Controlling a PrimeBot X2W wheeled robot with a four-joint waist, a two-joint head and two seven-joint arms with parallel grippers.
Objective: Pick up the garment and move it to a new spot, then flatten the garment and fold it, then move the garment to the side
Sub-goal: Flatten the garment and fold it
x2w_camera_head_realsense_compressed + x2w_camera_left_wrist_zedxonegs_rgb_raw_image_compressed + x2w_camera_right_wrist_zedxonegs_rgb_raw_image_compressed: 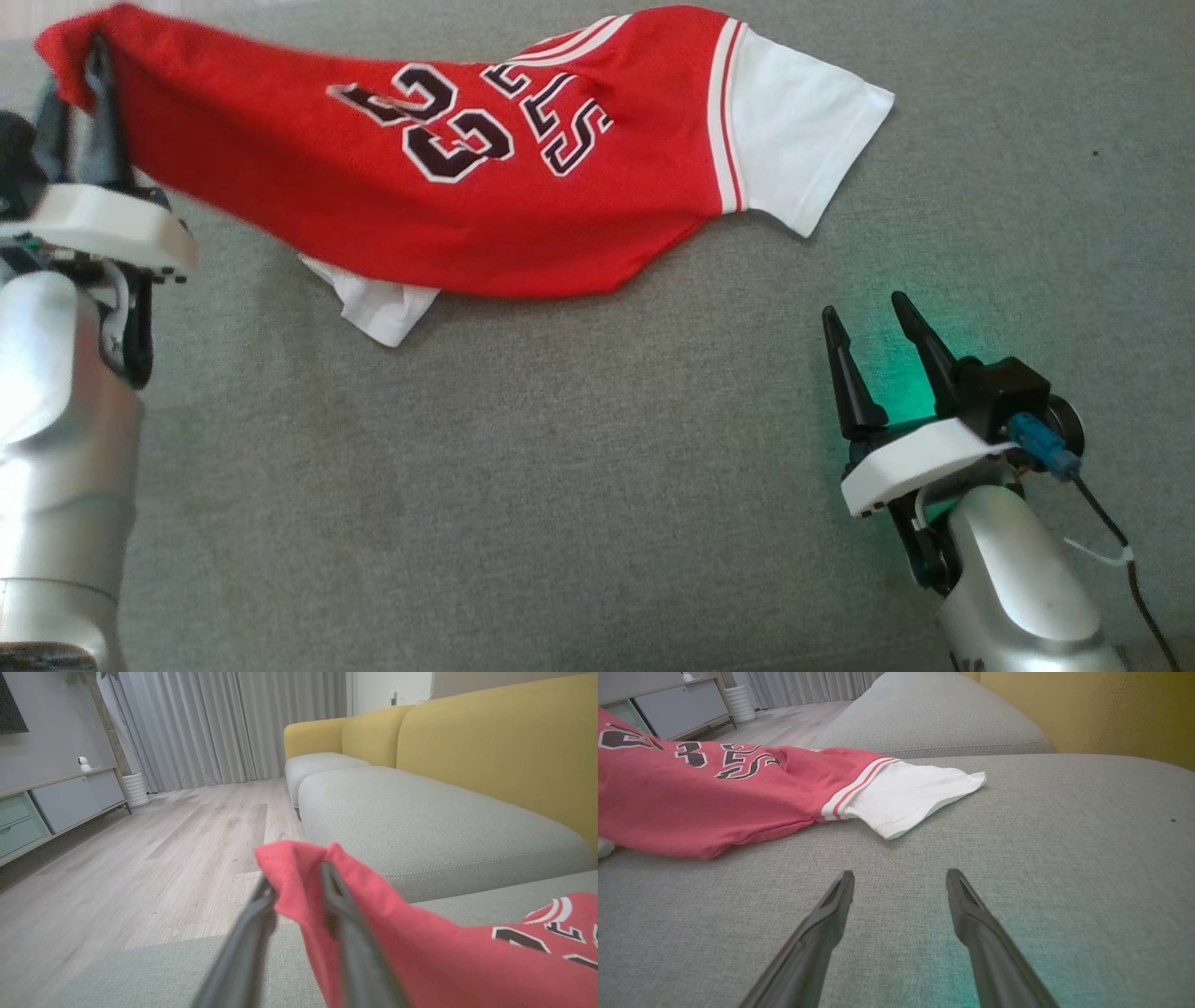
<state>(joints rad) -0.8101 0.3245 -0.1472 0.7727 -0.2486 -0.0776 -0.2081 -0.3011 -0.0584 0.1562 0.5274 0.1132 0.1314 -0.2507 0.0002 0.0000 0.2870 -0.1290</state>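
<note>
- Support surface: grey woven-fabric sofa seat cushion [579, 485], coarse flat weave, rounded front edge. A mustard-yellow upholstered backrest [490, 756] stands behind it.
- Surroundings in the left wrist view: pale wood-plank floor [163, 858] and grey pleated curtains [210, 728].
- Task item: red jersey garment with white sleeves [560, 233], soft thin knit. It lies on the cushion, spread sideways and creased, not flat.
- One white short sleeve [803, 149] lies flat on the cushion with a stitched hem. Red-and-white striped trim [726, 121] marks the seam where it joins the body.
- A second white cloth part [378, 303] shows from under the lower red edge.
- Printing: the number "23" [448, 126] in dark block figures with a white outline. Beside it are matching block letters [560, 117]; "L" and "S" can be read, the rest is lost in a fold.
- Left gripper [79, 93]: its two long dark fingers stand partly open and are opening, with a corner of the garment hanging loosely between them. This corner is raised off the cushion. In the left wrist view the cloth sits between the fingers [329, 891] and drapes over one tip.
- Right gripper [865, 308]: fingers spread wide, holding nothing, above bare cushion well apart from the white sleeve. A green glow [896, 383] tints the cushion beside it.
</note>
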